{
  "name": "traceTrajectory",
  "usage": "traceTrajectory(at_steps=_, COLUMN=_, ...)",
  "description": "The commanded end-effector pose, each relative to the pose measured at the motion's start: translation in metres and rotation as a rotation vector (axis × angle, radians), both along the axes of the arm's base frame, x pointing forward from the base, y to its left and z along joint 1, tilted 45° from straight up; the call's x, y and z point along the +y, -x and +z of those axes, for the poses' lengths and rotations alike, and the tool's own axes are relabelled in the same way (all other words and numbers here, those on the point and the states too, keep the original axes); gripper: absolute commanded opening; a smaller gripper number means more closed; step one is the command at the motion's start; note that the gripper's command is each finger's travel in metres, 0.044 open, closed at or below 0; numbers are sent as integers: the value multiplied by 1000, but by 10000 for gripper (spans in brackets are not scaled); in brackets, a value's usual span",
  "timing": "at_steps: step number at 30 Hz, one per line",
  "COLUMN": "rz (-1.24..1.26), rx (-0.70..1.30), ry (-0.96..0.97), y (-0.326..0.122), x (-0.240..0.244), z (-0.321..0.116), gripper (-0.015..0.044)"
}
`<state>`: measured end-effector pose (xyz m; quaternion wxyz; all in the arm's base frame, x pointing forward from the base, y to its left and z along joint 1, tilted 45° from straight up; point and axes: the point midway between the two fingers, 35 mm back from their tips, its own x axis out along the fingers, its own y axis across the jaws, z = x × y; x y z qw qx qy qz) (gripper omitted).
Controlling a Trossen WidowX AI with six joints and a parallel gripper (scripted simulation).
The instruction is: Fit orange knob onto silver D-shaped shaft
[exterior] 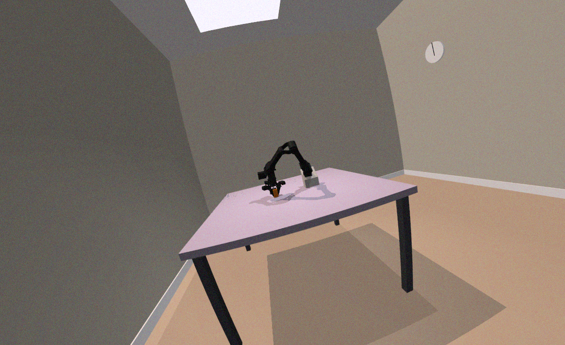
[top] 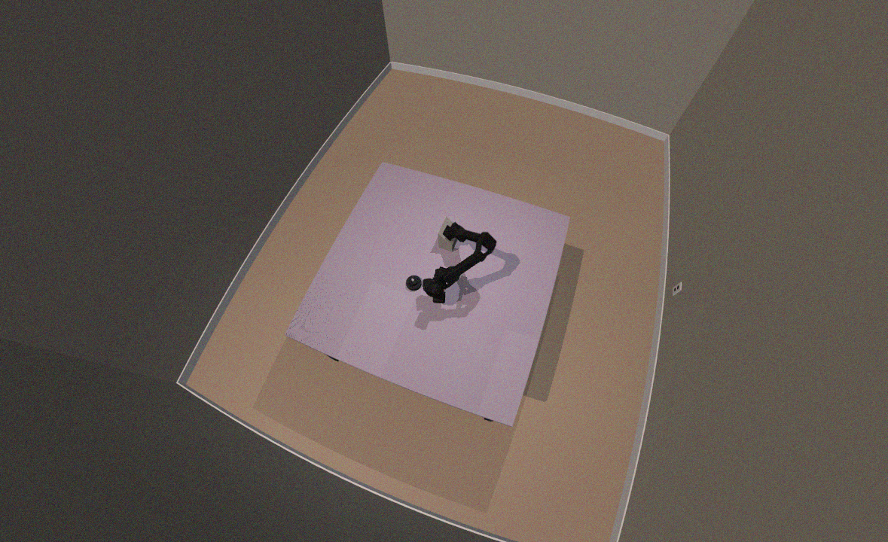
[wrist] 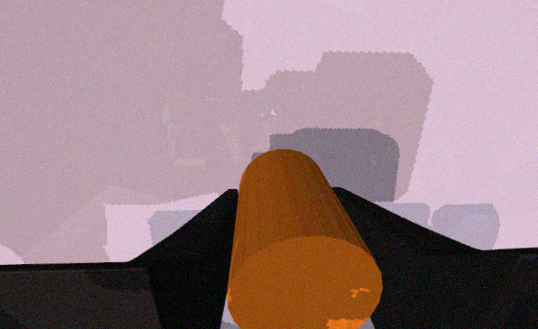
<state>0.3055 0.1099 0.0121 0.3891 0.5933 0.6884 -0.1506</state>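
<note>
The orange knob [exterior: 275,192] [wrist: 302,279] stands upright, low at the table top. I cannot tell whether it touches the table. My gripper [exterior: 275,195] [wrist: 284,197] is shut on it, one black finger on each side in the wrist view. The knob's hole is underneath and hidden. In the top view the arm hides the knob. The round dark pedestal [top: 413,284] is on the table just left of the gripper in the top view, with a small light shaft at its middle. The shaft's flat side is too small to make out. The pedestal is not in the wrist view.
The arm's pale base block [top: 446,241] [exterior: 311,181] is on the pink table [top: 366,222] [exterior: 361,189], behind the gripper in the exterior view. The arm arches from the base to the knob. Shadows of the arm and gripper lie around the knob.
</note>
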Motion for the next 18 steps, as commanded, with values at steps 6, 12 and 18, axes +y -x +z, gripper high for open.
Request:
traceTrajectory(at_steps=6, rz=-9, rx=-38, ry=12, y=-15, x=-28, z=26, gripper=0)
traceTrajectory(at_steps=12, rz=-7, rx=-15, ry=16, y=-18, x=-47, z=49, gripper=0)
traceTrajectory(at_steps=18, rz=-4, rx=8, ry=13, y=-18, x=-67, z=75, gripper=0)
